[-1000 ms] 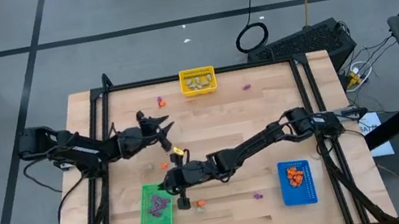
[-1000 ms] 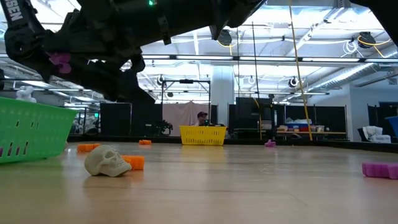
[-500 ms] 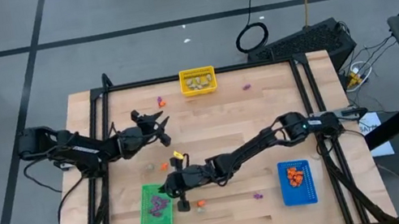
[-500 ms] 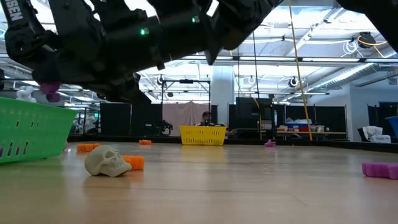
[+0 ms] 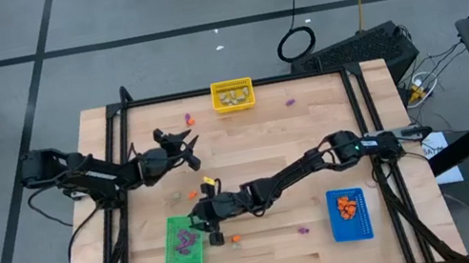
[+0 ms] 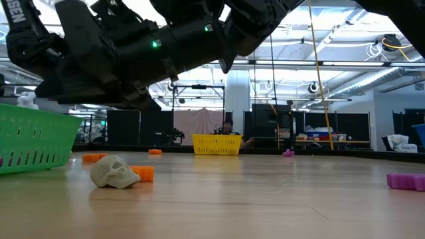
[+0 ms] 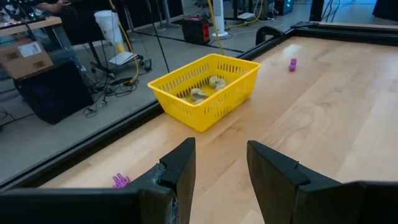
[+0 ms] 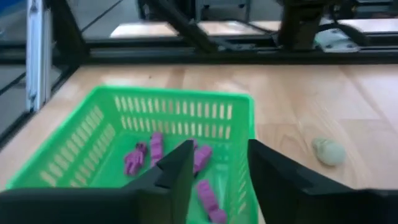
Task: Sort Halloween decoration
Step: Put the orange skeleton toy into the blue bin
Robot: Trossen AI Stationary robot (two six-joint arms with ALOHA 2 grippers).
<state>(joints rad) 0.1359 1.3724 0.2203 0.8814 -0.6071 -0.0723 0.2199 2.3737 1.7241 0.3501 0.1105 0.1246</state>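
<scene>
While the right gripper (image 5: pixel 200 221) hangs over the green bin's (image 5: pixel 172 255) near-arm edge, its fingers are spread and hold nothing — purple trinkets (image 8: pixel 151 154) lie in the bin below. Left gripper (image 5: pixel 190 142) is also spread and empty, facing the yellow bin (image 7: pixel 205 91), which holds pale pieces. A pale skull (image 6: pixel 114 171) and orange bits (image 6: pixel 143 173) sit loose on the table (image 5: pixel 255 137); blue bin (image 5: pixel 349 215) holds orange ones.

White letters "SEN" printed on the dark robot arm (image 6: pixel 26 33), cut off by the frame edge in the low view, no other text readable
</scene>
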